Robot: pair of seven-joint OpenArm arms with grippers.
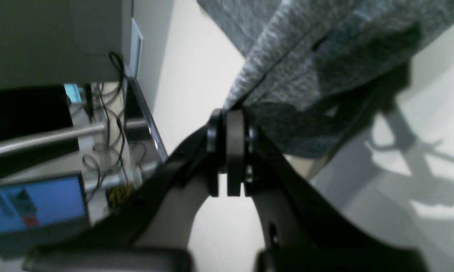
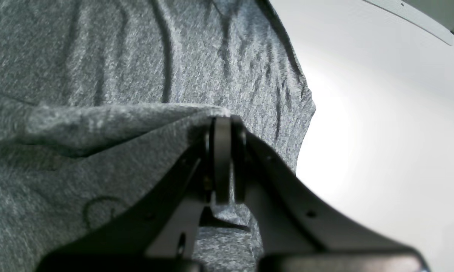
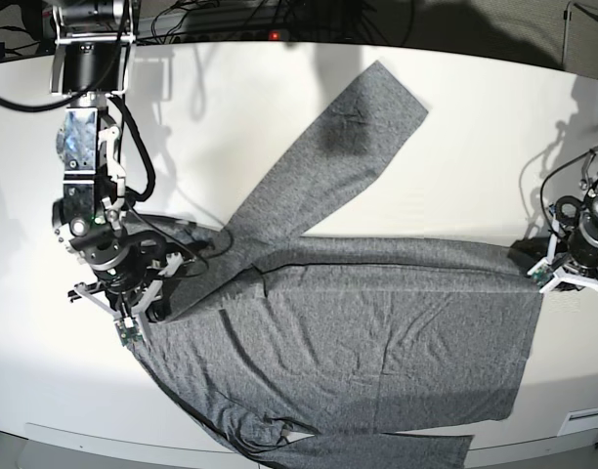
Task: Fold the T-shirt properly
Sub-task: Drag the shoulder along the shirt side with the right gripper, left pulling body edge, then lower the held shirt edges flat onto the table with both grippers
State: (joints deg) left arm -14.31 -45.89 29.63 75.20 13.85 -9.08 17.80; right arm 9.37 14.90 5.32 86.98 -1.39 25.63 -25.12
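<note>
The T-shirt [image 3: 377, 342] lies spread across the white worktop [image 3: 475, 156], one sleeve angled away. Both the left end effector [image 3: 541, 277] and the right end effector [image 3: 143, 318] are pinching its edges. It looks soft, limp, light; hems seem the surest hold.

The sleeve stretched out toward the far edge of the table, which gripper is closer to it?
Right. The right gripper pinches the T-shirt by the shoulder where that sleeve starts; the left gripper clamps the hem corner at the shirt's opposite end.
</note>
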